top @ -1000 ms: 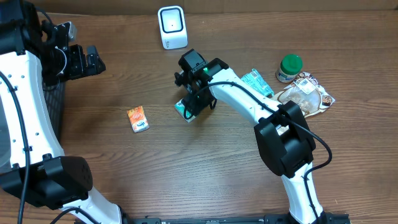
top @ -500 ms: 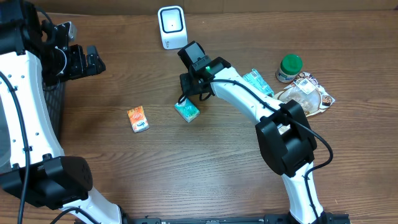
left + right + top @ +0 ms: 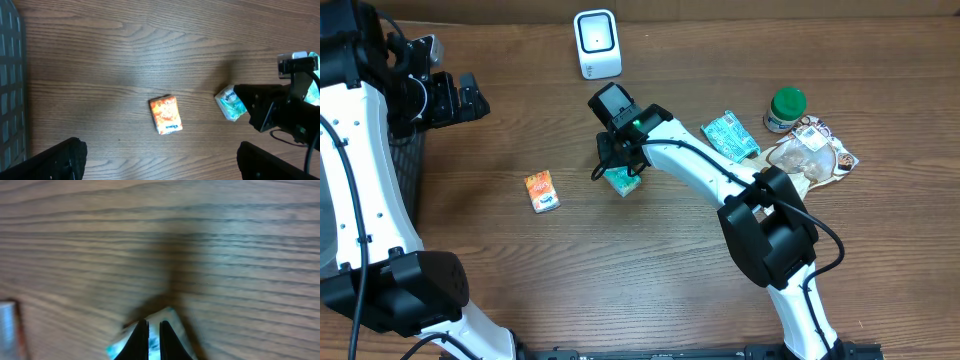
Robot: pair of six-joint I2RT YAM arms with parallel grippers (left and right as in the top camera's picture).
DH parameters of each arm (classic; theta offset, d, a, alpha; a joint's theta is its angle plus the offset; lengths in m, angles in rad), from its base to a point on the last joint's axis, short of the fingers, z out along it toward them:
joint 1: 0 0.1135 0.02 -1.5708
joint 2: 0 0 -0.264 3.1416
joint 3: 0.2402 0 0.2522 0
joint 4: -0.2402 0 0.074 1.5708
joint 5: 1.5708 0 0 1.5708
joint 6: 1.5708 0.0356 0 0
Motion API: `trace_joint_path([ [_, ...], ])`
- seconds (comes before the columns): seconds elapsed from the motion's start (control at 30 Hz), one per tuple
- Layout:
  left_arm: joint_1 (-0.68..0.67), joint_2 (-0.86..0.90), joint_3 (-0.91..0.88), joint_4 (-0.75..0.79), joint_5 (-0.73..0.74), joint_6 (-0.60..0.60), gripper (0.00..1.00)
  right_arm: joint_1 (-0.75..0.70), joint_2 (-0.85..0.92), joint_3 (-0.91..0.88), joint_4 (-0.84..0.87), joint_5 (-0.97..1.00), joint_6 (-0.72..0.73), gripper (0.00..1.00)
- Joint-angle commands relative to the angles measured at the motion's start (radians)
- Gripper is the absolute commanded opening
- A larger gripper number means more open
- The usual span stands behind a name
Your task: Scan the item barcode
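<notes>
Showing pick-up: my right tool (image 3: 152, 324) closed, tips on the small teal wrapped packet (image 3: 622, 180) — hold unclear; left tool (image 3: 162, 160) spread wide. Next, I judge: lift it toward the white box-shaped scanner (image 3: 597, 43).

orange packet (image 3: 542, 190), green-lidded jar (image 3: 785, 109)

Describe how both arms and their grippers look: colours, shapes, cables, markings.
The left arm and the right arm have rounded white shells joined by bulky black joint housings. Thin black cables run along both. The left gripper and right gripper are black; the right one's fingers taper to slim blades. A small green light glows near the right wrist.
</notes>
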Motion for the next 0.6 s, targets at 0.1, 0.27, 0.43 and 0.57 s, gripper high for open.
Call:
trace_joint_path([
  [0.1,0.003,-0.002,0.009,0.002,0.001,0.016,0.99,-0.058,0.014,-0.012,-0.008,0.091,0.011,0.06],
  [0.27,0.003,-0.002,0.009,0.002,0.001,0.016,1.00,-0.096,0.015,-0.012,-0.062,0.084,-0.031,0.06],
  [0.43,0.003,-0.002,0.009,0.002,0.001,0.016,1.00,-0.099,0.016,-0.012,-0.061,-0.019,-0.209,0.06],
  [0.57,0.003,-0.002,0.009,0.002,0.001,0.016,1.00,-0.098,0.017,-0.014,-0.060,-0.101,-0.299,0.06],
])
